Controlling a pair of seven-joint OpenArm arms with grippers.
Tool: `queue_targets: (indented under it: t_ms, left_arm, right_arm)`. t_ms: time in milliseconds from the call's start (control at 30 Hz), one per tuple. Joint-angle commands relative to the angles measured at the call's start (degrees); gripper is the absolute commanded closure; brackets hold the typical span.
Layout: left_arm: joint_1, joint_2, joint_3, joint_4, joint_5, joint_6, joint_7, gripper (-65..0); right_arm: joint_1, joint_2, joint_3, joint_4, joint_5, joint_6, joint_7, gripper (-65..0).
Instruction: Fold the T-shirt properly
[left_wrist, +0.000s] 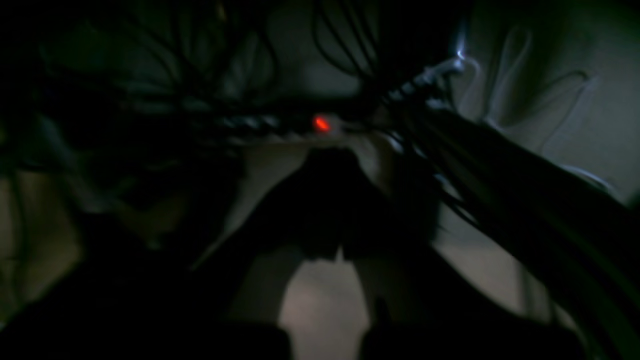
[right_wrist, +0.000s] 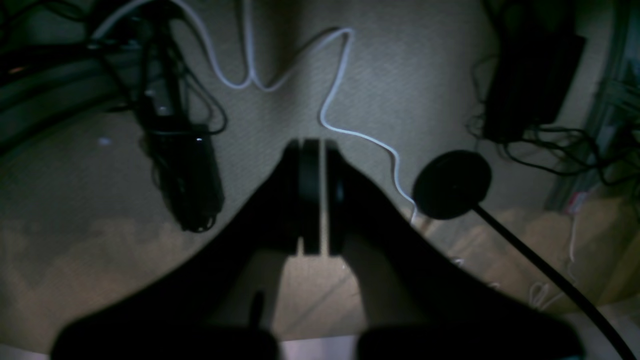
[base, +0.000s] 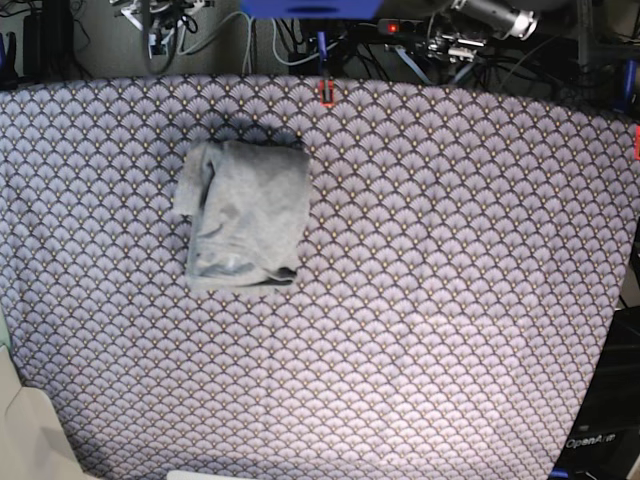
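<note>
The light grey T-shirt (base: 245, 213) lies folded into a compact rectangle on the purple fan-scale cloth (base: 430, 300), left of centre and toward the far edge. Neither arm reaches over the table in the base view. My right gripper (right_wrist: 312, 150) hangs over a carpeted floor, its dark fingers pressed together with only a thin slit of light between them and nothing held. In the very dark left wrist view, my left gripper (left_wrist: 332, 165) shows as a closed black silhouette over the floor, also holding nothing.
Under the right gripper lie a white cable (right_wrist: 340, 65), a black box with tangled leads (right_wrist: 185, 175) and a black round disc on a rod (right_wrist: 452, 184). A red light (left_wrist: 321, 123) glows among dark cables. A red clip (base: 326, 92) sits at the table's far edge.
</note>
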Motion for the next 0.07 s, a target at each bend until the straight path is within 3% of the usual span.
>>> queue_targets:
  t_ms: [0,33]
  left_arm:
    - [0.55,0.36,-0.04,-0.05,0.44,-0.93,0.39,0.0]
    - [0.55,0.36,-0.21,-0.05,0.44,-0.93,0.39,0.0]
  right_arm:
    - [-0.07,0.25,-0.03,0.0,0.24,-0.49,0.57,-0.7]
    - [-0.16,0.25,-0.03,0.0,0.24,-0.49,0.57,-0.7]
